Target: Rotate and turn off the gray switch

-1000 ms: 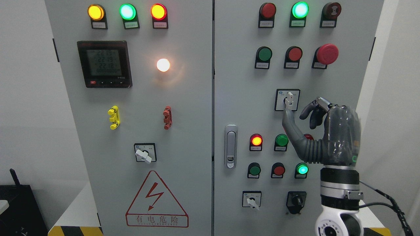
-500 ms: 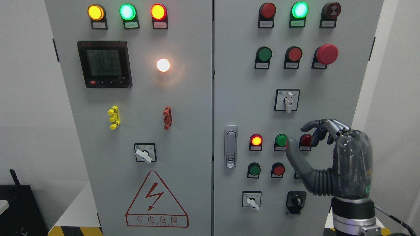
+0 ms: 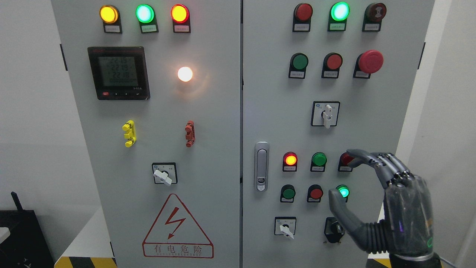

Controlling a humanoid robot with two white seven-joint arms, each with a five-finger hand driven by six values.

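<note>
Gray-white, the rotary switch [image 3: 327, 115] sits in its black-framed plate on the cabinet's right door [image 3: 271, 111], its lever pointing straight down — up and to the left of the right hand [image 3: 375, 201] and well apart from it. Nothing touches it. Judging by that upright lever and the free hand, the turn looks done, and only pulling the arm clear seems left. The hand holds nothing: fingers spread and relaxed, thumb stretched toward the lit green lamp [image 3: 343, 192], fingertips near a dark red lamp [image 3: 346, 159]. Below the thumb sits a black selector knob [image 3: 333, 227].
</note>
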